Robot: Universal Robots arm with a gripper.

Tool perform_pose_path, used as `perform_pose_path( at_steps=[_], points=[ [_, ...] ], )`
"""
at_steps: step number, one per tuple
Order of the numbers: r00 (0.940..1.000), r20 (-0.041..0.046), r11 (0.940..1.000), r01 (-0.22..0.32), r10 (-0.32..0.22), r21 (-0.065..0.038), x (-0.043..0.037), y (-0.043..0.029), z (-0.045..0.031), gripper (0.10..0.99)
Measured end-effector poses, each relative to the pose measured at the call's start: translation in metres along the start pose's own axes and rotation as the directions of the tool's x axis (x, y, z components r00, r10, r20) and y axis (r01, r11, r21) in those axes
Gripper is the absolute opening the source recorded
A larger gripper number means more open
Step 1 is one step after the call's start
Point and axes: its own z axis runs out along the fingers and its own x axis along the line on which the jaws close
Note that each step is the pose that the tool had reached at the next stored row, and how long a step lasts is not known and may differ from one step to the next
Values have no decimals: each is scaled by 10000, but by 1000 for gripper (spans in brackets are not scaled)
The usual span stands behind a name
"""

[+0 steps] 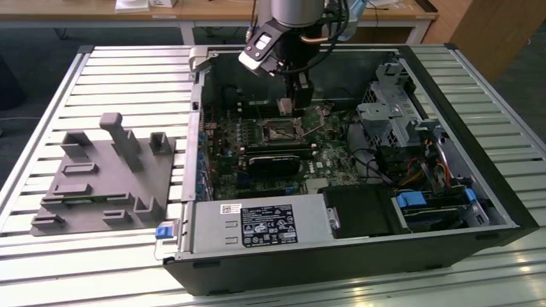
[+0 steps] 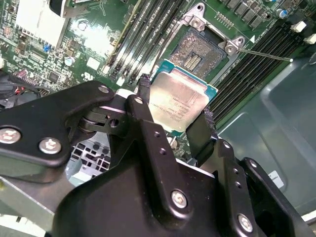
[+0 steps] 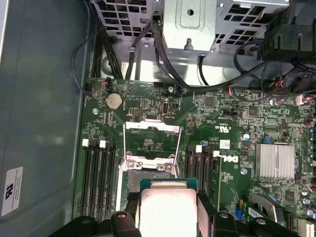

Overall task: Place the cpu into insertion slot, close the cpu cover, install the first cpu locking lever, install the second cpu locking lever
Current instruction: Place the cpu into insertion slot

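Observation:
In both wrist views my gripper (image 2: 176, 98) is shut on the cpu (image 2: 178, 100), a flat square chip with a pale metal top and green edge, clamped between two black fingers (image 2: 144, 91). The chip hangs tilted, just above and beside the insertion slot (image 2: 200, 49), a dark square socket with a metal rim on the green motherboard. In the first wrist view the cpu (image 3: 168, 207) sits over the near edge of the insertion slot (image 3: 148, 178), and the cpu cover (image 3: 150, 126) stands swung open beyond it. In the exterior view my gripper (image 1: 293, 105) hovers over the insertion slot (image 1: 282, 131).
Long black memory slots (image 3: 98, 177) flank the socket on both sides. A black heatsink block (image 1: 275, 160) lies just in front of it. The case holds a drive cage (image 1: 392, 121), cables and a power supply (image 1: 247, 224). A grey fixture (image 1: 102, 179) stands on the table's left.

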Motion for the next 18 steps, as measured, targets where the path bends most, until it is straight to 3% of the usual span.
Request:
perform_pose_path(
  at_steps=[7,18],
  points=[
    [10000,7,10000,2,-2,-1,89,-5,108,541],
    [9998,76,9998,-177,177,5,149,-73,286,541]
  ],
)
